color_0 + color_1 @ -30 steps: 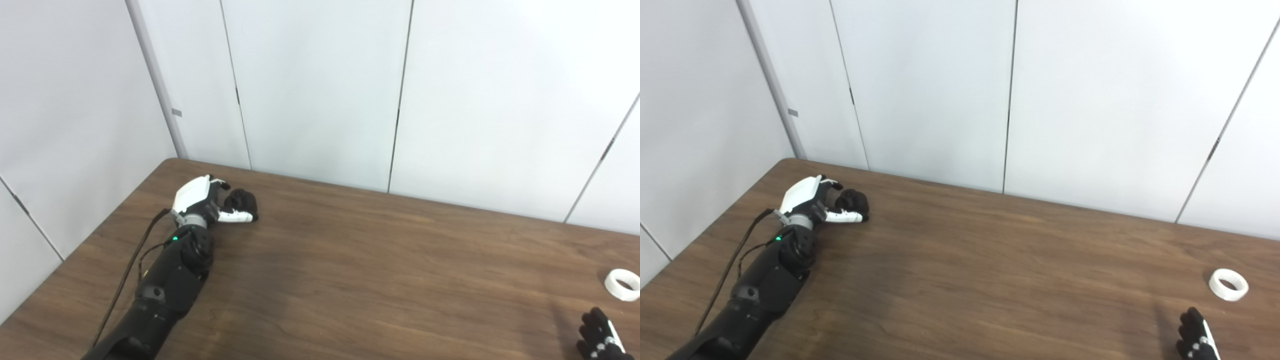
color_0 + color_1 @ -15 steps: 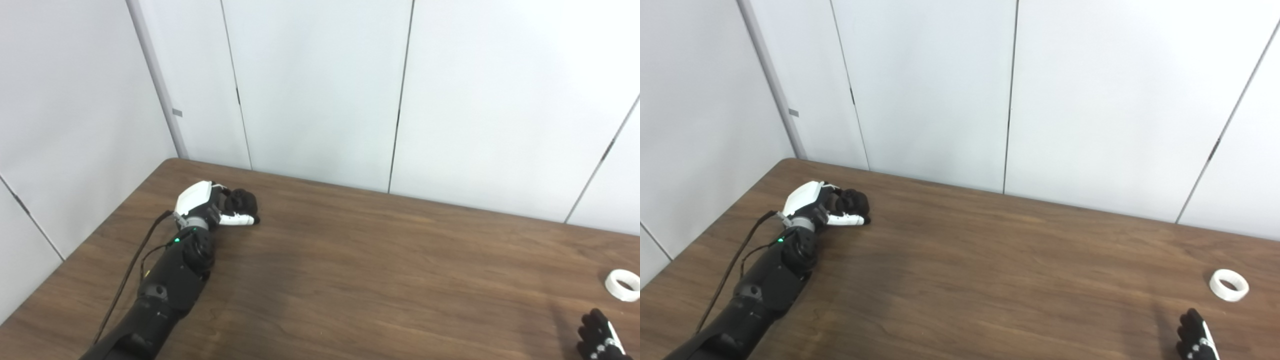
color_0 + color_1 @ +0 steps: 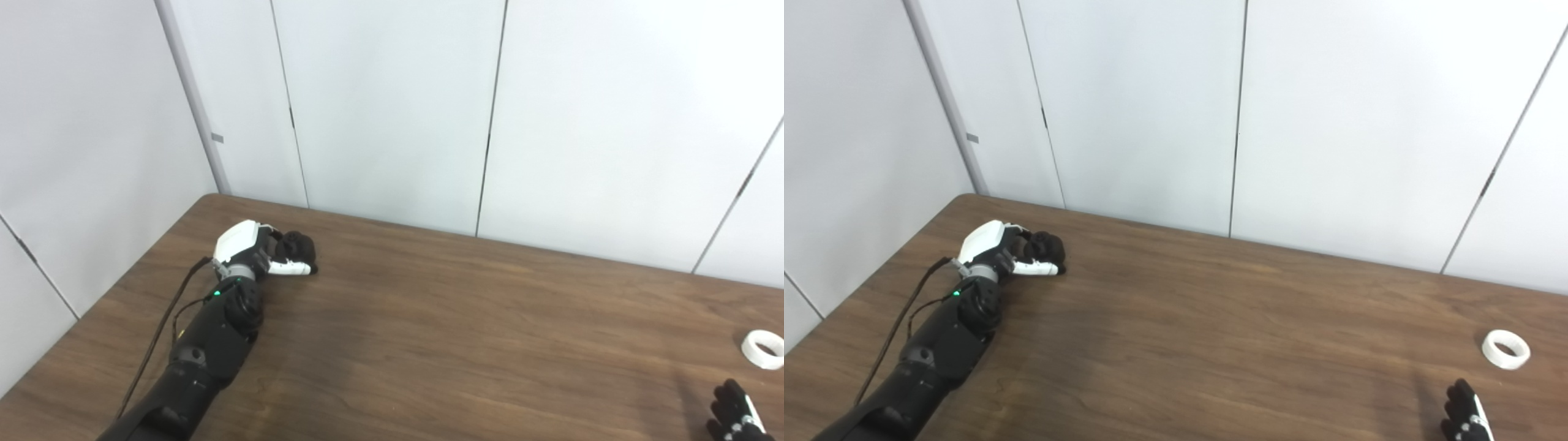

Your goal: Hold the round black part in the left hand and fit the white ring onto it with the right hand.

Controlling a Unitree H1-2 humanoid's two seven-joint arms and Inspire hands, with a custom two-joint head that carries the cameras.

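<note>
— What is lying on the brown tabletop?
— The left hand is resting near the far left corner, its fingers curling around the round black part (grip looks closed on it).
— And the right hand?
— It is peeking in at the near right corner; I cannot tell how open it is. The white ring is lying flat just beyond it, apart.

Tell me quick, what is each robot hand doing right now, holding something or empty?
Left hand: fingers closed around the round black part on the table.
Right hand: only partly in view, cannot tell; the white ring lies untouched nearby.
</note>
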